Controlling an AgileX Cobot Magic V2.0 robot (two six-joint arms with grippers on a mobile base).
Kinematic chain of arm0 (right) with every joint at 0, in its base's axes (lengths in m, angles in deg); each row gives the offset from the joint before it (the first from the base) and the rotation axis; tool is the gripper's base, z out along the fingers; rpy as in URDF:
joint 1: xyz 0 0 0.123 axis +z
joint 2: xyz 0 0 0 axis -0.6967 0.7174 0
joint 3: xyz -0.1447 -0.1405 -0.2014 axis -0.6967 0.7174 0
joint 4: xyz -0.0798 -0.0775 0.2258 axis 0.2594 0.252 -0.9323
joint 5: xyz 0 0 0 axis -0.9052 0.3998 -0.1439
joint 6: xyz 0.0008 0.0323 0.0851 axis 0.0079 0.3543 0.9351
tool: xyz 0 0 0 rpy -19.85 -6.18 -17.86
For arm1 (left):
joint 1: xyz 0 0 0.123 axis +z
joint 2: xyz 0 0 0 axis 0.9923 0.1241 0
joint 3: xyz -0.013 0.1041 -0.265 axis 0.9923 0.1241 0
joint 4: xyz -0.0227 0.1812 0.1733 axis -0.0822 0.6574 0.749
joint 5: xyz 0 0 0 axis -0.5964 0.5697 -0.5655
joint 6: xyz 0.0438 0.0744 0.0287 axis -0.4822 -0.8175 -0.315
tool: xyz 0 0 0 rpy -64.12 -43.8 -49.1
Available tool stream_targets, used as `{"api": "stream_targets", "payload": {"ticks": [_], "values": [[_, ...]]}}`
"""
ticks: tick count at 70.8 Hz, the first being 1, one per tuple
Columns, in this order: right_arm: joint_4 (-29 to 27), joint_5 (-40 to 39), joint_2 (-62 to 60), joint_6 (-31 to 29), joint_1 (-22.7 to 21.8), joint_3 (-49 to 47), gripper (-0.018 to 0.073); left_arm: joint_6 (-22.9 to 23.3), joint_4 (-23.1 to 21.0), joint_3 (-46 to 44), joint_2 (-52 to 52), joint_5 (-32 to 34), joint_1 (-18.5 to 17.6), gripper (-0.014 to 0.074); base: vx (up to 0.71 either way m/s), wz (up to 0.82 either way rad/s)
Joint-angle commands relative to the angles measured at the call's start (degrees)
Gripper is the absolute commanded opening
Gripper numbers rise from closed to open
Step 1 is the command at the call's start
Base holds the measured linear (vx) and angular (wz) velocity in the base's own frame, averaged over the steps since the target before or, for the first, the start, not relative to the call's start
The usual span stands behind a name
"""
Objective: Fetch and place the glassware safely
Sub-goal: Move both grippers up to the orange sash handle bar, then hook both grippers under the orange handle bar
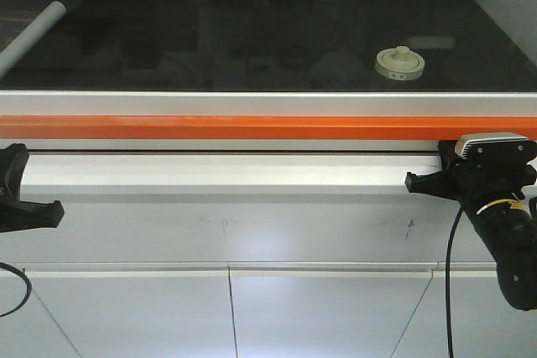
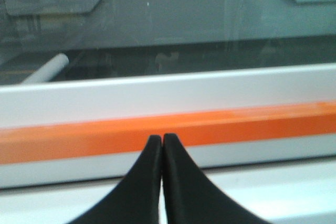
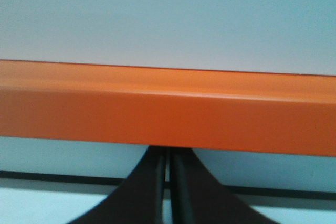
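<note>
Glassware item: a small squat clear glass jar with a round cream-white knobbed lid (image 1: 400,64) stands beyond the long orange horizontal bar (image 1: 252,127), above the bar's right portion. It is well apart from both grippers. Its lid is plain to see, but the glass body is hard to make out against the dark ground.

Nearest the front-facing camera, below the orange bar, are flat white cabinet panels (image 1: 294,308). A thin black cable (image 1: 453,274) hangs in front of them, under the bar's right end.

The black left gripper (image 1: 57,212) hangs below the bar's left end. In the left wrist view its fingertips (image 2: 161,139) are pressed together with nothing between them, and they point at the bar (image 2: 79,137).

The black right gripper (image 1: 411,182), which carries a pale grey wrist camera (image 1: 491,142), sits just below the bar's right end. In the right wrist view its fingertips (image 3: 168,153) are drawn together to a hairline slit and hold nothing. Their tips are at the lower edge of the bar (image 3: 157,108).

A white ledge (image 1: 218,175) runs directly under the bar.

Beyond the bar lies a glossy black work surface (image 1: 210,39) that bears the jar. A long white tube-like roll (image 1: 33,35) lies on the surface, slanted, beyond the bar's left end. The left wrist view also shows the roll (image 2: 50,69).
</note>
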Motion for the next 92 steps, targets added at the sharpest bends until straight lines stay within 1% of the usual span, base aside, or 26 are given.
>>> {"api": "stream_targets", "payload": {"ticks": [1, 12, 20, 26, 33, 38, 44, 66, 79, 92], "values": [[0.0, -11.6, -2.1, -0.6, 0.0, -1.2, -0.0001, -0.4, -0.4, -1.6, 1.8, 4.9, -0.4, -0.0007, 0.0, 0.0], [0.0, -11.6, -2.1, -0.6, 0.0, -1.2, -0.0001, -0.9, -0.5, -1.6, 8.1, 9.7, -0.4, -0.0007, 0.0, 0.0], [0.0, -11.6, -2.1, -0.6, 0.0, -1.2, -0.0001, -2.4, -2.5, -1.8, 12.4, 14.9, -0.4, -0.0007, 0.0, 0.0], [0.0, -11.6, -2.1, -0.5, 0.0, -1.2, -0.0001, -2.9, -4.8, -1.8, 15.8, 19.2, -0.4, -0.0007, 0.0, 0.0], [0.0, -11.6, -2.1, -0.5, 0.0, -1.2, -0.0001, -2.9, -4.8, -2.1, 18.6, 21.7, -0.4, -0.0007, 0.0, 0.0], [0.0, -11.6, -2.1, -0.5, 0.0, -1.2, -0.0001, -2.9, -4.8, -3.0, 20.3, 21.5, -0.4, -0.0007, 0.0, 0.0], [0.0, -11.6, -2.1, -0.5, 0.0, -1.2, -0.0001, -2.9, -3.4, -4.6, 21.8, 21.4, -0.4, -0.0007, 0.0, 0.0], [0.0, -11.6, -2.1, -0.5, 0.0, -1.2, -0.0001, -2.8, -3.4, -9.7, 23.6, 20.0, -0.4, -0.0007, 0.0, 0.0], [0.0, -11.3, -2.1, -0.6, 0.0, -1.2, -0.0001, -2.8, -3.4, -12.4, 23.6, 15.4, -0.4, -0.0007, 0.0, 0.0], [0.0, -11.2, -2.1, -0.6, 0.0, -1.2, -0.0001, -2.9, -3.4, -14.4, 23.7, 12.8, -0.4, -0.0007, 0.0, 0.0]]}}
